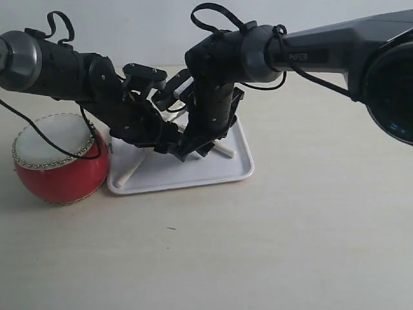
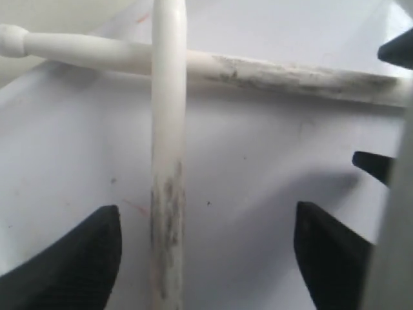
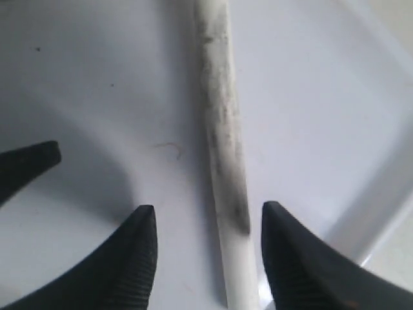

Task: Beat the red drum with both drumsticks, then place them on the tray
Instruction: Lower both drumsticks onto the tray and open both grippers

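Note:
The red drum stands at the left, beside the white tray. Both drumsticks lie crossed on the tray. In the exterior view one stick pokes out toward the drum and the other stick shows on the tray's right. My left gripper hangs low over the tray. It is open, with a scuffed stick lying loose between its fingers and the second stick lying across it further on. My right gripper is also open astride a stick, touching nothing.
The two arms crowd together over the tray, their wrists almost touching. A dark fingertip of the other gripper shows at the side of the right wrist view. Bare tan tabletop spreads in front and to the right.

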Available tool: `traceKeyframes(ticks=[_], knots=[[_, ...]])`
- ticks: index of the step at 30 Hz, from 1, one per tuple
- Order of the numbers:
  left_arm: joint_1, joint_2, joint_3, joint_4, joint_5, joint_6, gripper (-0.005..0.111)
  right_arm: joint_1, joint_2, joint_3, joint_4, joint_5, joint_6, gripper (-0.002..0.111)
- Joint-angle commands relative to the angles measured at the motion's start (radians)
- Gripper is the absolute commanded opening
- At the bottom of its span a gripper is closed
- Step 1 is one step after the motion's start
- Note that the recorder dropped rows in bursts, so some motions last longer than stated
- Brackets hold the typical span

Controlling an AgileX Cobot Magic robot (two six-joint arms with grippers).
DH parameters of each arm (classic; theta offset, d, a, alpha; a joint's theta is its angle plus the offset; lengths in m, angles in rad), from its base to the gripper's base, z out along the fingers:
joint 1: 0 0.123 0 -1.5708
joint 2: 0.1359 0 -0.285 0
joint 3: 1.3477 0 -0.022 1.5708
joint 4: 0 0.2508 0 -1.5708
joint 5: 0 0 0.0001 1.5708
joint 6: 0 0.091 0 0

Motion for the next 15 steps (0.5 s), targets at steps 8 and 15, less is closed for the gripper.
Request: traceKeyframes(ticks=[8, 15], knots=[[-0.002, -0.209, 0.007, 0.002, 0.101, -0.007, 0.071, 0.003, -0.161, -0.002, 0.011, 0.171, -0.008, 0.029], [-0.002, -0.374, 0.007, 0.002, 0.226, -0.027, 0.020, 0.003, -0.305, -0.002, 0.043, 0.245, -0.008, 0.000]])
